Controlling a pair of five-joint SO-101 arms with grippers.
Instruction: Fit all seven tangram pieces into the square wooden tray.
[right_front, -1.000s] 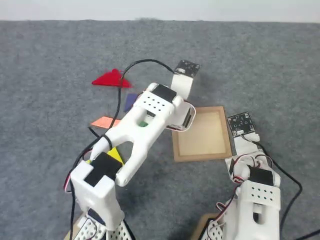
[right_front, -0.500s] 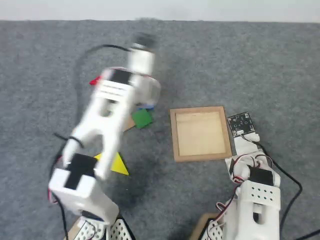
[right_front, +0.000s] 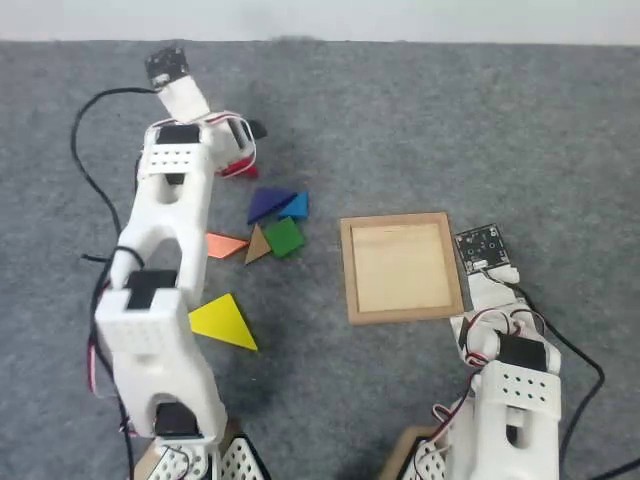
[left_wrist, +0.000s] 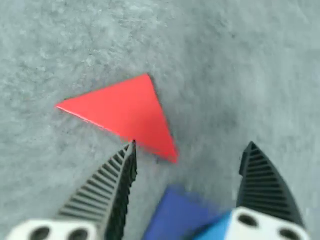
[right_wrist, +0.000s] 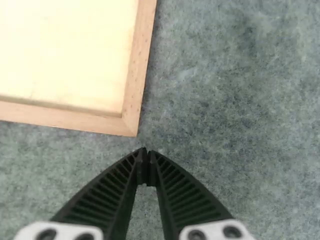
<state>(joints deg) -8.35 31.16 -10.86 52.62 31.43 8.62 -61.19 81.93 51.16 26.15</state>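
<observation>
Black ribbed fingers (left_wrist: 107, 195), red triangle (left_wrist: 122, 112), seemingly blue piece (left_wrist: 175, 216).

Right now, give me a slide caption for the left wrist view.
Left gripper, open, poised at the edge of the red triangle on the grey carpet, a blue piece close by.

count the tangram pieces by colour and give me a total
red piece: 1
yellow piece: 1
orange piece: 1
brown piece: 1
green piece: 1
dark blue piece: 1
light blue piece: 1
total: 7, all outside the tray
</observation>
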